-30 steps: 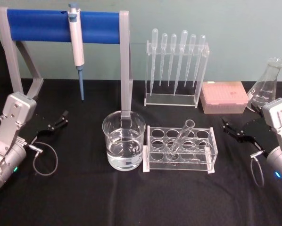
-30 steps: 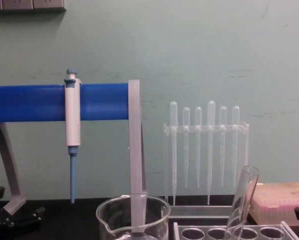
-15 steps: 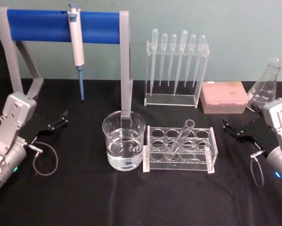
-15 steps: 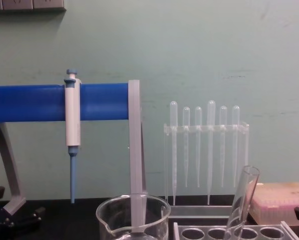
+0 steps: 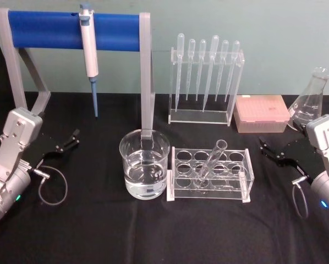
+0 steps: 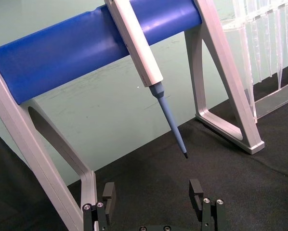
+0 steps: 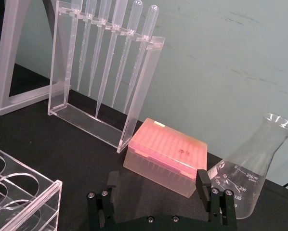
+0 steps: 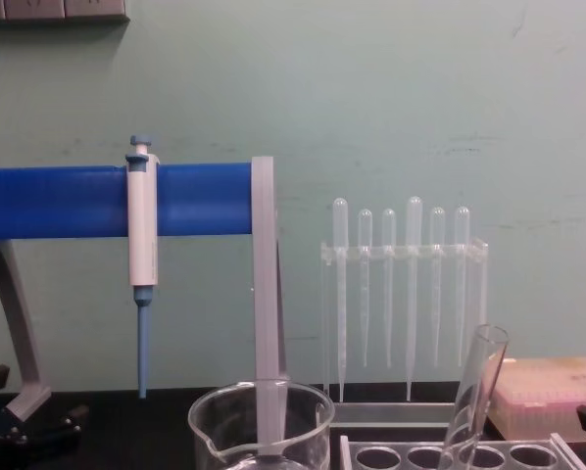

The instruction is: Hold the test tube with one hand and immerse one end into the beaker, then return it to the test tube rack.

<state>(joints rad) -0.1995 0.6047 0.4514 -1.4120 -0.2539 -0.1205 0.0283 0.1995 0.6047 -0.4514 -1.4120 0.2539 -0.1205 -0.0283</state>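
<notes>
We see the test tube [image 5: 211,161] in the rack [image 5: 246,184], tilted, rim leaning up and toward the back (we can't tell which hole the bottom sits in). The rack is just beside the beaker [image 5: 144,168], on its right. The beaker is partly filled with clear liquid. Nothing is touching the tube.

Left claw [image 5: 70,140] sits low over the bench [image 5: 153,231] at the far left, near the foot of the blue stand [image 5: 43,30]. Its jaws are wide and empty, and the pipettor [image 5: 88,49] hangs ahead of it.

Right claw [image 5: 267,148] is at the far right, past the rack, in front of the pink box [image 5: 262,113] and the flask [image 5: 310,102]. Its jaws are wide and empty too.

Both claws are well apart from tube and beaker. The pipettes [image 5: 206,66] hang in their own holder behind the rack.
</notes>
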